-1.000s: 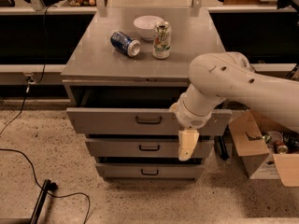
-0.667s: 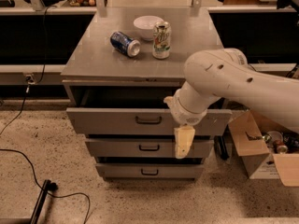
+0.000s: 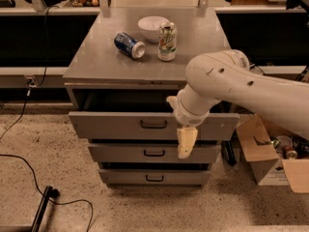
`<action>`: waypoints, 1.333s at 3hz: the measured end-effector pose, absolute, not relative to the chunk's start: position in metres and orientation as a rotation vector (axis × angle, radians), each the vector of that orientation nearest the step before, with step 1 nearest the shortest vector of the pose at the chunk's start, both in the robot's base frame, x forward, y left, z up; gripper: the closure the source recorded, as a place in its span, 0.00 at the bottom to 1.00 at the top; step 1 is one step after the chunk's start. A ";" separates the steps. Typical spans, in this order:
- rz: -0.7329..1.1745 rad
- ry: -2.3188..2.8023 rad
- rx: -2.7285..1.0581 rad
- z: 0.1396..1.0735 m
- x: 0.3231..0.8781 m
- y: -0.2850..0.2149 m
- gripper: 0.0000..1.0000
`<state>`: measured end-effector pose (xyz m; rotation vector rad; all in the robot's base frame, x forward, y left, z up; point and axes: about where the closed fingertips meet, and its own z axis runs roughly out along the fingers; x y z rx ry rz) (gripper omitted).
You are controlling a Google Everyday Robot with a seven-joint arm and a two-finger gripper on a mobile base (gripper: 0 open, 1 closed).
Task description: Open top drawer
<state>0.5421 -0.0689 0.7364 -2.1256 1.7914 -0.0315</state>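
Observation:
The top drawer (image 3: pixel 111 125) is the widest grey metal drawer of three. It stands pulled out from the cabinet, with a dark gap showing behind its flat front. Its small dark handle (image 3: pixel 153 124) is at the centre. My gripper (image 3: pixel 186 143) hangs cream-coloured and pointing down from the white arm (image 3: pixel 227 79). It sits in front of the drawer front, just right of the handle and apart from it, and reaches down over the middle drawer (image 3: pixel 125 153).
On the cabinet top (image 3: pixel 91 62) lie a blue can on its side (image 3: pixel 129 45), a white bowl (image 3: pixel 152 25) and an upright green can (image 3: pixel 167 41). The bottom drawer (image 3: pixel 154 178) is slightly open. A cardboard box (image 3: pixel 270 158) stands at the right. Black cables (image 3: pixel 43 197) lie on the floor at the left.
The arm and gripper have drifted a little to the left, closer to the handle. The top drawer has stayed pulled out the same amount.

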 end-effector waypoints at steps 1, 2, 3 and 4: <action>-0.027 1.811 -2.139 0.727 0.546 -0.072 0.00; -0.010 1.839 -2.120 0.707 0.555 -0.082 0.00; -0.043 1.884 -2.068 0.696 0.571 -0.101 0.00; -0.058 1.935 -2.046 0.682 0.588 -0.117 0.10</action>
